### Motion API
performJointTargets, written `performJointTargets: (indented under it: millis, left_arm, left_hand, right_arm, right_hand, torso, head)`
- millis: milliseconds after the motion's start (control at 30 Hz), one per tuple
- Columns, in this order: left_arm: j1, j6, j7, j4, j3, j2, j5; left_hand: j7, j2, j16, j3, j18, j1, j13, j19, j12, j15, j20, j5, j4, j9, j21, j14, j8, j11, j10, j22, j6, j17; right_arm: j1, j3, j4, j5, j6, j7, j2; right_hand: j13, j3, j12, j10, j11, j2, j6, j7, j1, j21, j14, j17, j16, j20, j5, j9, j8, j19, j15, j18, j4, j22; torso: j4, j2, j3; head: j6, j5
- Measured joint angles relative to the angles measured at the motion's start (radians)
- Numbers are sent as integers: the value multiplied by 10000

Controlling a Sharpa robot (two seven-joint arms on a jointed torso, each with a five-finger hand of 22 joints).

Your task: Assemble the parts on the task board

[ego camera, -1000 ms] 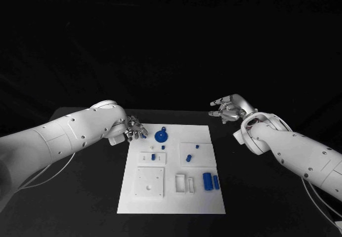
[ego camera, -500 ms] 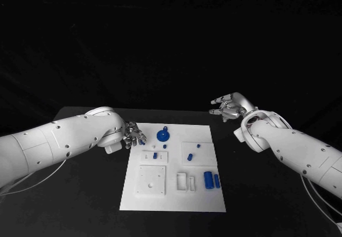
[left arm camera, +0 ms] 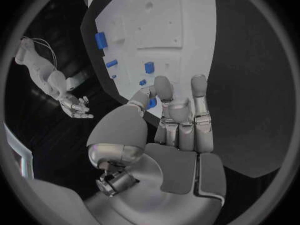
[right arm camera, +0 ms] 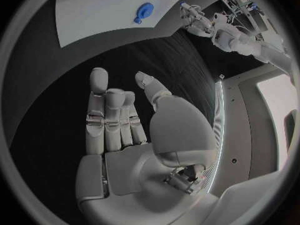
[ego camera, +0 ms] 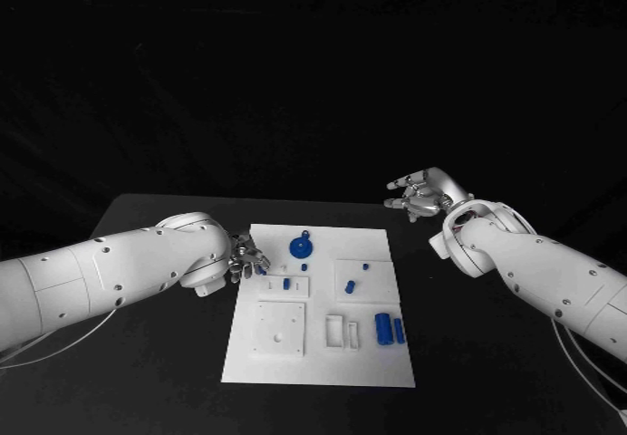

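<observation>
Left robot hand [ego camera: 245, 257] holding small blue part, fingers closed on it, at task board [ego camera: 320, 362] edge; right robot hand [ego camera: 420, 197] empty, fingers apart, above bench [ego camera: 157, 362].

The left arm reaches in from the near left, its forearm lying across the scene and its wrist bent so the left hand [ego camera: 245, 256] points rightward — fingers [left arm camera: 199, 87] extended side by side, thumb against the index finger, a small blue part held. The right arm comes in from the near right and angles toward the far side, elbow bent, carrying the right hand [ego camera: 419, 196] raised at the far right — fingers [right arm camera: 98, 82] loosely extended, empty.
</observation>
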Motion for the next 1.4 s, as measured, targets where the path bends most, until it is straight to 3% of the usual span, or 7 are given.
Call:
performJointTargets:
  millis: [300,667,1267,1400]
  left_arm:
    - [-299,-351,-13,55,-29,118,-450]
    - [-559,-529,-20,-24,-31,265,-875]
    - [-705,-697,81,-113,-27,388,-1631]
    - [-732,-703,122,-127,-18,416,-1747]
  left_hand:
    - [0,1,-72,0,0,1,-61,0,24,0,-1,39,-1,10,48,0,7,1,-1,-1,0,77]
    - [0,1,-71,-1,-1,2,-83,37,61,1,35,41,-2,17,48,-1,40,3,-1,-2,0,117]
    - [0,4,-127,-13,-2,6,-122,36,61,3,35,37,-14,89,48,70,-2,7,1,6,0,156]
    - [0,5,-127,-13,-2,8,-123,36,61,3,34,37,-14,370,47,71,-11,20,13,5,0,156]
  right_arm:
    - [-6,-1,-10,-1,13,3,6]
    - [-8,-1,-10,-2,21,6,10]
    - [-13,-1,-9,-2,34,7,4]
    - [-15,-1,-8,-2,39,7,1]
  right_hand:
    - [8,44,0,0,0,0,0,-1,0,0,0,0,0,0,0,0,0,0,0,-3,-44,0]
    - [9,44,0,0,0,0,0,0,0,0,0,0,0,0,0,0,0,0,0,-4,-44,0]
    - [8,43,0,0,0,0,0,-1,0,0,0,0,0,0,0,0,0,0,0,-6,-43,0]
    - [8,43,0,0,0,0,0,0,0,0,0,0,0,0,0,0,0,0,0,-7,-43,0]
  torso:
    - [-9,13,4]
    - [-7,15,10]
    - [-7,15,12]
    - [-7,15,11]
  head:
    - [-46,16]
    - [-78,-1]
    - [-72,-18]
    - [-78,-28]
